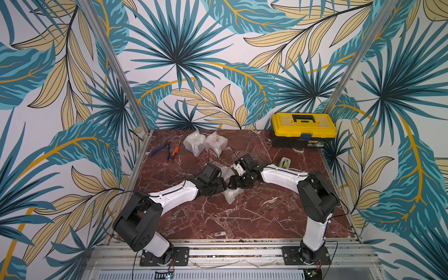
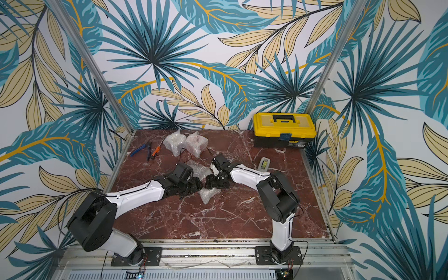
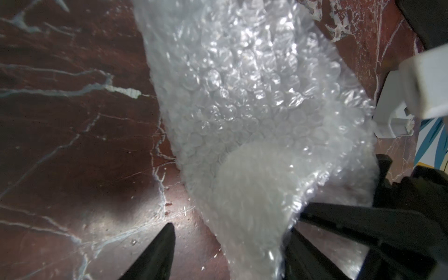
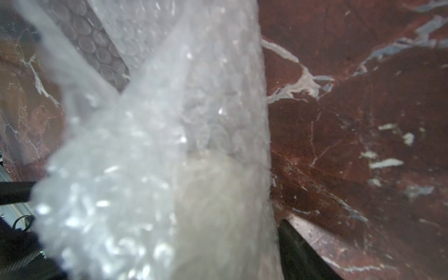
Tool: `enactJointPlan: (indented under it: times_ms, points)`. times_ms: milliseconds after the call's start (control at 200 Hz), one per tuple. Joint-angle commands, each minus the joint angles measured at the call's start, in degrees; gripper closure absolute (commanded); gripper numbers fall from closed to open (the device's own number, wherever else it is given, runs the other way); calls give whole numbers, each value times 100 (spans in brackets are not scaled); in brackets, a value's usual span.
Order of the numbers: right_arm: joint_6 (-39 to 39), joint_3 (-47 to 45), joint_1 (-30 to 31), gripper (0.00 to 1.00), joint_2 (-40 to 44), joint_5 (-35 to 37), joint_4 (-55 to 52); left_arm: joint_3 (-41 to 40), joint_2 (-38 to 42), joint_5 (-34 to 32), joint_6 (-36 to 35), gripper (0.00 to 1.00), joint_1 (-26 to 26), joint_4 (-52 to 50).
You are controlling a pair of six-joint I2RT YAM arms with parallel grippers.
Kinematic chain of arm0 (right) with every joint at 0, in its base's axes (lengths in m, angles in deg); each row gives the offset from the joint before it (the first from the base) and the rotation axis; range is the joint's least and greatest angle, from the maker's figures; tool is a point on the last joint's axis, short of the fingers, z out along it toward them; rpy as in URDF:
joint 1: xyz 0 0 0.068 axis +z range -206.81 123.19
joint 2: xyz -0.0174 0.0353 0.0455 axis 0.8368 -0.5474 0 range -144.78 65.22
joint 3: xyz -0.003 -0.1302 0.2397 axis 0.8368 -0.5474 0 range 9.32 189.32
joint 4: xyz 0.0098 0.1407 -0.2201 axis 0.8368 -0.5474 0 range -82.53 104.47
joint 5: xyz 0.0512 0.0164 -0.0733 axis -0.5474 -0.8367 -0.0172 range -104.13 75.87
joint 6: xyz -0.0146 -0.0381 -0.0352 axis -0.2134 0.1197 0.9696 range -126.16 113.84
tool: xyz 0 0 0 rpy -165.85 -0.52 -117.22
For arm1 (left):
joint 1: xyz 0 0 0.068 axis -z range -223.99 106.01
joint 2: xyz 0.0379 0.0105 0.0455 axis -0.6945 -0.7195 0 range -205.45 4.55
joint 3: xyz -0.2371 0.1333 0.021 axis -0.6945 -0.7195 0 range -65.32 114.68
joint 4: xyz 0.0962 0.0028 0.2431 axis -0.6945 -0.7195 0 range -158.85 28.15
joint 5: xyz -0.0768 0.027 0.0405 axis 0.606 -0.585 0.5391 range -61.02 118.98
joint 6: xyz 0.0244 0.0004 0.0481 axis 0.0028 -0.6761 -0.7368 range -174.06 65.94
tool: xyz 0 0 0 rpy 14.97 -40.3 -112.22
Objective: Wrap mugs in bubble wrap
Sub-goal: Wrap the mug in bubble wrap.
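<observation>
Closest to the lens in both top views, the arm bases (image 1: 157, 244) sit bolted to a metal rail (image 1: 232, 252) at the front edge of the bench (image 1: 242, 218). At mid-bench the left claw (image 1: 223, 187) and right claw (image 1: 232, 182) meet almost tip to tip over a crumpled sheet of bubble wrap (image 1: 233, 196) (image 2: 209, 194). From up here neither claw's opening can be read. Two wrapped bundles (image 1: 194, 143) stand side by side near the back wall. Blue pliers (image 1: 160, 149) and an orange screwdriver (image 1: 175, 150) lie just to their left. A yellow toolbox (image 1: 304, 131) fills the back right corner, and a grey tape dispenser (image 1: 284, 163) lies near the right arm.

Seen from the left wrist, the bubble wrap (image 3: 242, 97) lies across the red marble, and a pale rounded mug (image 3: 254, 189) shows dimly through it. The left claw stands open: one black finger (image 3: 164, 252) is clear of the wrap, the other shows at the plastic's edge.

Seen from the right wrist, blurred wrap (image 4: 157, 145) fills the middle with the pale mug (image 4: 218, 218) inside. One dark finger (image 4: 295, 247) lies just beside its edge. Whether the right claw presses on the bundle, I cannot tell.
</observation>
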Motion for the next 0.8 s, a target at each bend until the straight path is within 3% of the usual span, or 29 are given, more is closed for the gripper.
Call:
enactJointPlan:
  times_ms: [0,110,245,476,791]
  points:
    - [301,-108,-5,28,-379,436,-833,-182,-167,-229,141,38,219,-298]
    - [368,51,-4,27,-271,396,-904,-348,-117,-316,426,40,368,-304]
    - [105,25,-2,20,486,600,-749,-439,-99,-427,677,41,471,-304]
    - [-1355,-663,44,14,1686,1762,-772,-415,-115,-441,907,41,487,-296]
    - [-2145,-1262,246,14,1462,446,617,-309,-133,-431,940,41,502,-296]
